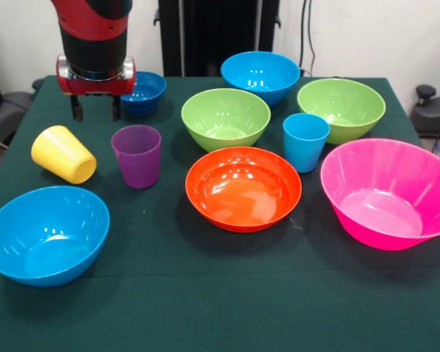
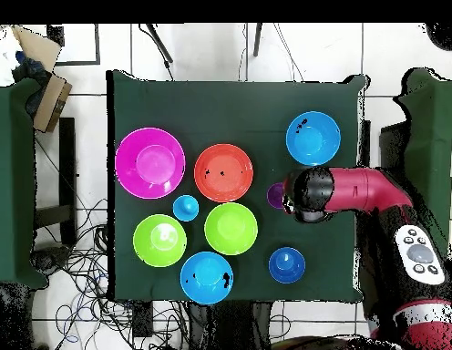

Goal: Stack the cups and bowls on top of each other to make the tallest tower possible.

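Observation:
My gripper [image 1: 95, 111] hangs open and empty above the table's far left in the front view. It is just behind the yellow cup [image 1: 64, 154], which lies tilted on its side. The purple cup [image 1: 136, 155] stands upright to the right of the yellow one. The small dark blue bowl [image 1: 143, 92] sits just right of the gripper. The light blue cup [image 1: 306, 141] stands upright between the orange bowl [image 1: 243, 188] and the pink bowl [image 1: 390, 192]. In the overhead view my arm [image 2: 313, 193] hides the yellow cup and part of the purple cup [image 2: 275, 195].
All bowls stand apart and upright. Two lime green bowls [image 1: 226, 117] [image 1: 341, 108] and a light blue bowl [image 1: 260, 75] are at the back. Another light blue bowl [image 1: 45, 235] is at the front left. The green table cloth [image 1: 220, 308] is bare along the front.

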`<act>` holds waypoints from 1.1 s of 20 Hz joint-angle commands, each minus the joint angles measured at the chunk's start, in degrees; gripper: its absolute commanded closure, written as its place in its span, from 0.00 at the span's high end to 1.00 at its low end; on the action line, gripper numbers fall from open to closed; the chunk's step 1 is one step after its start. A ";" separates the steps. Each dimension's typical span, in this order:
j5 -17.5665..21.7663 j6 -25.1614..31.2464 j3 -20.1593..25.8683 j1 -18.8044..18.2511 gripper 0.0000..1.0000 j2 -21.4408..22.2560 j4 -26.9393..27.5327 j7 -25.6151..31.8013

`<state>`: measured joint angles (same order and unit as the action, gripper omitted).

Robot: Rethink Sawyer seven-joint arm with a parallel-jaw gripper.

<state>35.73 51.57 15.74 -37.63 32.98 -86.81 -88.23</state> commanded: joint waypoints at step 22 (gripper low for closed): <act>4.23 -2.52 1.13 3.76 1.00 -2.13 -0.43 5.07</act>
<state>35.74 51.57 15.56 -34.93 32.78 -86.91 -88.23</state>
